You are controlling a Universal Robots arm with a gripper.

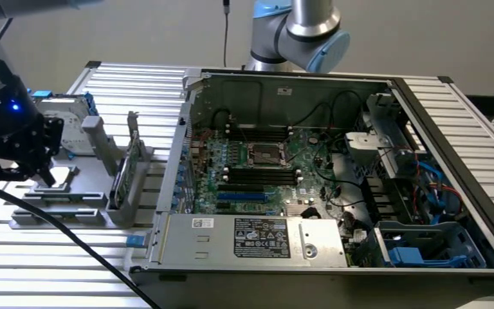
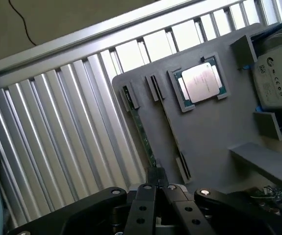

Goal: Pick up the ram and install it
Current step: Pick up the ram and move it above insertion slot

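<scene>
A plain, matt grey-beige wall [image 1: 144, 32] stands behind the workplace, with a thin black cable [image 1: 226, 29] hanging straight down it. The work surface is a table [image 1: 33, 277] of ribbed silver aluminium slats [image 2: 47, 142], laid side by side with dark grooves between them. Soft, even light lies over everything, giving the slats pale bright bands and no hard shadows.

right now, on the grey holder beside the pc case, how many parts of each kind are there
ram stick: 2
processor chip: 1
hard drive: 1
green circuit card: 1
total: 5
</scene>
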